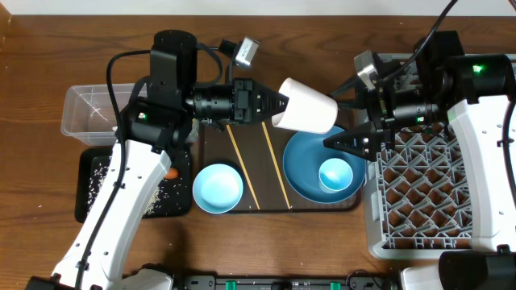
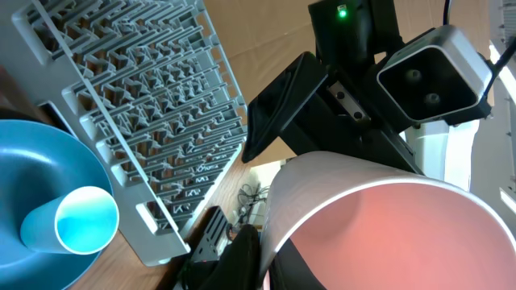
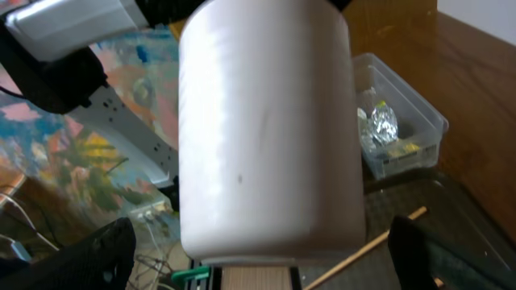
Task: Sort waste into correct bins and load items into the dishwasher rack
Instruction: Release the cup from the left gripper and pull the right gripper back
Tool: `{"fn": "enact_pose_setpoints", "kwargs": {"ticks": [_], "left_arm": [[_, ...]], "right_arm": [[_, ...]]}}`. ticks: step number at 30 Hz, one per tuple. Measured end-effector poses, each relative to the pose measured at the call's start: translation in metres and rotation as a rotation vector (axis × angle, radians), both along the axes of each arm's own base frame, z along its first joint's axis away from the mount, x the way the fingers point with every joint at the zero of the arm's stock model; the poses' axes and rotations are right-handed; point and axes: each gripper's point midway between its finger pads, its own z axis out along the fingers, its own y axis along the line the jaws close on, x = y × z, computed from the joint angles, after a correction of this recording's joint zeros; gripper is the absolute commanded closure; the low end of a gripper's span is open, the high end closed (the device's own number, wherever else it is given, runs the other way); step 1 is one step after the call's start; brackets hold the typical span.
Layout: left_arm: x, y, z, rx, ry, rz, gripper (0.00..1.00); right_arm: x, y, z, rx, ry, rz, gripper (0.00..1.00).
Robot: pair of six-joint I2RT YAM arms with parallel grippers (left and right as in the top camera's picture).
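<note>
Aloft, pink cup (image 1: 309,106) clamped at rim by left gripper (image 1: 279,105); right gripper (image 1: 345,118) jaws spread wide near cup's base.

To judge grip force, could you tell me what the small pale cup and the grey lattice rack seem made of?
Small pale pink cup: smooth, softly glossy wall; plastic, possibly ceramic. Square grey lattice rack: dull moulded plastic, thin ribbed grid.

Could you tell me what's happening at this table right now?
The left arm's fingers hold a pink cup above the brown tray, pointed toward the right arm's fingers, which stand open close to it beside the grey rack. Below, a blue bowl with a small blue cup, another bowl and two chopsticks are not yet loaded.
</note>
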Motion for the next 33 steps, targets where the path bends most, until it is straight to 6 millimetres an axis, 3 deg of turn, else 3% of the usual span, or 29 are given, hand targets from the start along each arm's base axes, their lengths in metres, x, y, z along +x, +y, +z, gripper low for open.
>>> {"fn": "enact_pose_setpoints", "kwargs": {"ticks": [12,21,26,33], "left_arm": [[-0.001,0.0,0.0,-0.001,0.002,-0.004,0.91],[-0.003,-0.002,0.0,-0.001,0.0,-0.013,0.92],[-0.011,-0.011,0.0,-0.001,-0.002,-0.043,0.91],[-0.011,-0.012,0.0,0.0,-0.005,-0.045,0.92]], "right_arm": [[-0.002,0.006,0.005,0.03,-0.013,0.02,0.01],[0.0,0.006,0.005,0.034,-0.037,0.021,0.06],[0.0,0.007,0.007,0.045,-0.042,0.022,0.13],[-0.001,0.008,0.009,0.058,-0.05,0.03,0.34]]}}
